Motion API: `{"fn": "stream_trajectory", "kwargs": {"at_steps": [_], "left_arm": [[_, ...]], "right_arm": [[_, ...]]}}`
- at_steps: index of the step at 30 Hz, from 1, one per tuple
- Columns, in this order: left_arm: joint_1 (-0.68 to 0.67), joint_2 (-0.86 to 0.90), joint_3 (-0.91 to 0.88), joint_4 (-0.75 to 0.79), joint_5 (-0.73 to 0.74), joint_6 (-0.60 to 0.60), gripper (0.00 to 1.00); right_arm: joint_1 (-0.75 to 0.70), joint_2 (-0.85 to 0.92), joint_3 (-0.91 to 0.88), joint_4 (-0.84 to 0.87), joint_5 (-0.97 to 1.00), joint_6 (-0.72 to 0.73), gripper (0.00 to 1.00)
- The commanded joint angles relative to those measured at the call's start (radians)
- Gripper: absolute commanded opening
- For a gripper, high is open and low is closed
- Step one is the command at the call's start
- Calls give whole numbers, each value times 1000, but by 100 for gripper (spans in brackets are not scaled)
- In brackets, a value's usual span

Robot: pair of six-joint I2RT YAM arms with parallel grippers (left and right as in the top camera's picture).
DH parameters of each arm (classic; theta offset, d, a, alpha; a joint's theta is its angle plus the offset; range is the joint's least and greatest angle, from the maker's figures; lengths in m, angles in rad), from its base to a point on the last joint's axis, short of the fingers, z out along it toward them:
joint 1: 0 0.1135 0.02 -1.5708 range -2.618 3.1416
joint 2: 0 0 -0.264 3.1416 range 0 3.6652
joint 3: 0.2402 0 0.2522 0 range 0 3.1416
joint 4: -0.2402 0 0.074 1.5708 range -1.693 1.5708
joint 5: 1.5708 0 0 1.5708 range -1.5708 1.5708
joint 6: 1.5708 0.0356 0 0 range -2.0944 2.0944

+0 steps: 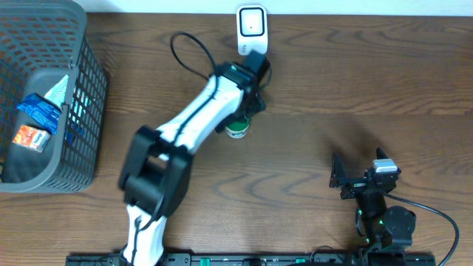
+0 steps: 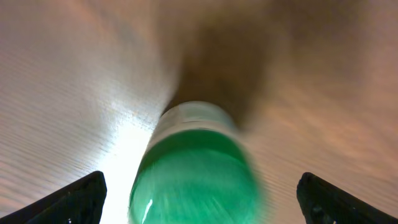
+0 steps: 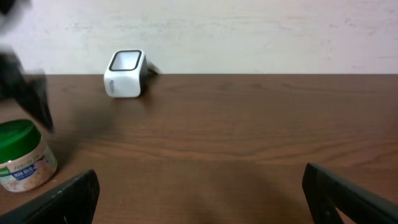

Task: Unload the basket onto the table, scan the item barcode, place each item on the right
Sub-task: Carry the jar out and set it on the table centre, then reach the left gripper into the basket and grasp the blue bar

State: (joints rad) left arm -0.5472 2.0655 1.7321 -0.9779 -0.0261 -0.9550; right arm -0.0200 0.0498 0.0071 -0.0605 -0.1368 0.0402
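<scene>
Nearest the robot's base, the right gripper point(image 3: 200, 186) sits well above the brown wood-grain table point(image 1: 355, 89), its black fingers spread wide with nothing between them. Further out, near the table's middle, the small round jar with a green lid and pale label point(image 1: 238, 130) stands upright, and the left gripper point(image 2: 200, 186) is over it with jaws wide, both fingers clear of its sides. Beyond, at the far edge, stands the white box-shaped barcode scanner point(image 1: 251, 22), and far left is a grey plastic mesh basket point(image 1: 85, 81) holding blue and orange packets point(image 1: 33, 125).

Left hand point(image 2: 200, 202) apparently spread wide, pointing down; right hand point(image 3: 199, 194) open, level.
</scene>
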Motion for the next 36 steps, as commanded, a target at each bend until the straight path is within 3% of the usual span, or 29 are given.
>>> {"fn": "stream_trajectory", "kwargs": {"at_steps": [1,4,8,9,12,16,20,27,36], "left_arm": [[62,-236,177,-72,-11,216,98],[170,-401,275,-112,-69,355,98],[439,-546,283,-169,-236,359,98],[615,-558,282,-196,-237,359,98],[846,-531,261,-222,-235,356,98],[1050,-446,151,-198,-161,352,98],[1168,-332,6,-106,21,369,98],[1210,-115,-101,26,229,448,98],[1211,140,-101,67,254,465,98]], "right_arm": [[9,-3,-2,-3,4,-11,99],[9,-3,-2,-3,4,-11,99],[9,-3,-2,-3,4,-11,99],[9,-3,-2,-3,4,-12,99],[9,-3,-2,-3,4,-11,99],[9,-3,-2,-3,4,-12,99],[9,-3,-2,-3,4,-12,99],[9,-3,-2,-3,4,-11,99],[9,-3,-2,-3,4,-11,99]]}}
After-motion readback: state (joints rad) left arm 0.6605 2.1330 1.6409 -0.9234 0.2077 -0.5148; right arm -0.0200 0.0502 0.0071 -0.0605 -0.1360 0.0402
